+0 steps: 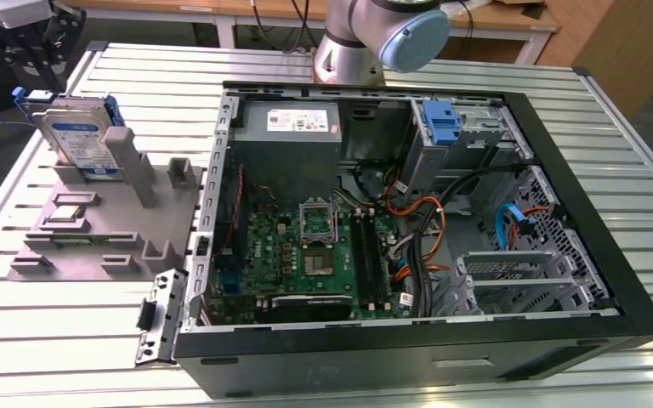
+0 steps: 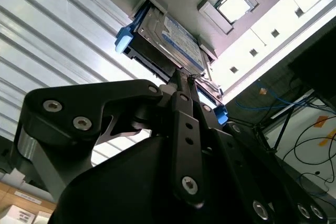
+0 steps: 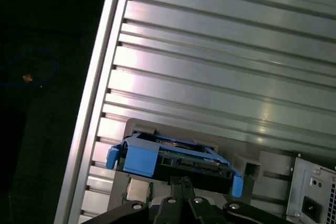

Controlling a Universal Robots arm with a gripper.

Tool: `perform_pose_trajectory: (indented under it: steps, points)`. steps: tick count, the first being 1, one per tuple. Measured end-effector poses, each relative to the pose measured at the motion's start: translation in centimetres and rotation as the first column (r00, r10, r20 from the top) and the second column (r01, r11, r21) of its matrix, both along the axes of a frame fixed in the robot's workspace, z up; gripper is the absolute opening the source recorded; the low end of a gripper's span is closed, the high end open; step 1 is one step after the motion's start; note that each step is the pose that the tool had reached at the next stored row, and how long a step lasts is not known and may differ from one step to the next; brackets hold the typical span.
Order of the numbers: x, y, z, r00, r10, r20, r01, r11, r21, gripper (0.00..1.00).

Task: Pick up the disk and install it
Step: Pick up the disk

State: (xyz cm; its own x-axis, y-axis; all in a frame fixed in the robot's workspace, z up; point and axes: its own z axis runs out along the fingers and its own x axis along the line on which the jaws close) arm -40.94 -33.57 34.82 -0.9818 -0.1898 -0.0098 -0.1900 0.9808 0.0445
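Note:
The disk stands on edge in a slot of the grey holder at the exterior view's left, its blue-and-white label facing out and blue rails along its edges. My gripper hangs just above and behind its top edge. In both wrist views the disk lies right in front of the fingertips. The gripper has its two fingers pressed together, with nothing between them, close to the disk's upper edge.
An open computer case lies on the slatted metal table, with a grey power-supply box, a motherboard, cables and a drive bay holding a blue bracket. The arm's base stands behind the case.

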Motion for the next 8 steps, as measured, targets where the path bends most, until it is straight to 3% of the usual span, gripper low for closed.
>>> perform_pose_trajectory:
  steps: [4,8]
  points:
    - [0.0,0.0,0.0,1.0,0.001,0.0001,-0.001,1.0,0.0,0.11]
    - [0.0,0.0,0.0,0.9994,0.035,0.0001,-0.035,0.9994,0.0007,0.11]
